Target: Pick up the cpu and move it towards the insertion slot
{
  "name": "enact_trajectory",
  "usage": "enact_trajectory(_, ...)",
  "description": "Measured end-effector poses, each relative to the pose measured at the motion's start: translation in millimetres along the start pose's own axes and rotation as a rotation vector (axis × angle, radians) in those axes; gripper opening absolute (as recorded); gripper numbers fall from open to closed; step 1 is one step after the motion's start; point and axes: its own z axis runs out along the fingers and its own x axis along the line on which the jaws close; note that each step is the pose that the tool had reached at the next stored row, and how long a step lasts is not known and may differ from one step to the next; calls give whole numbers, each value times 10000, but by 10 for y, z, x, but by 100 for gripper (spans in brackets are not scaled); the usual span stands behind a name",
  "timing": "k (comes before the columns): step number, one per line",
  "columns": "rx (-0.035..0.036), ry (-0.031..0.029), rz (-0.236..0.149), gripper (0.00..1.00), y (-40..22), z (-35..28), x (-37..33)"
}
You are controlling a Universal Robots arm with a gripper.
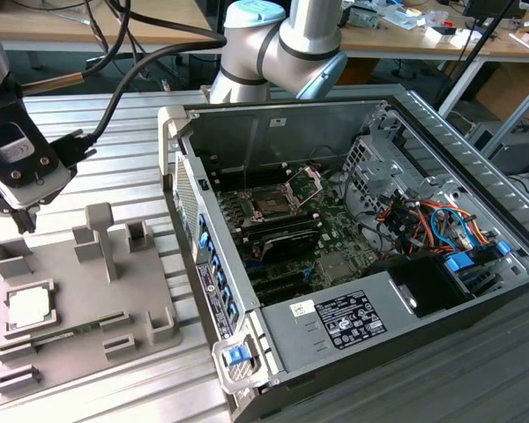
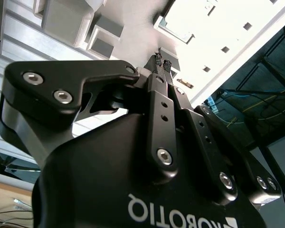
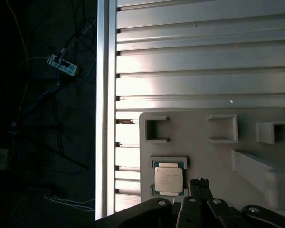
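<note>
Black two-finger gripper [image 2: 162,61], fingertips drawn together and holding nothing, hangs above a grey moulded fixture tray [image 3: 204,156]. Small square silver-topped cpu [image 3: 169,179] lies flat in a recess of that tray, just beside the fingertips in the first wrist view, untouched. Square dark silver-framed insertion slot [image 1: 271,203] sits inside the open computer case [image 1: 247,132], well apart.

Silver-grey arm [image 1: 313,26] here, smooth round tubes, joints capped in pale blue, and thick black cables [image 1: 150,57] looping off towards the wrist. In the second wrist view the gripper [image 2: 162,62] is matte black all over: chunky body, slim linked fingers [image 2: 159,102] drilled with small holes, bright silver hex screws [image 2: 62,97] at the pivots, white lettering [image 2: 180,209] across the base.
</note>
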Motion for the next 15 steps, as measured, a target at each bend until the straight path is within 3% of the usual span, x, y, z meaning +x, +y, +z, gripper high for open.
enact_trajectory(15,1,2,0,11,-11,23,2)
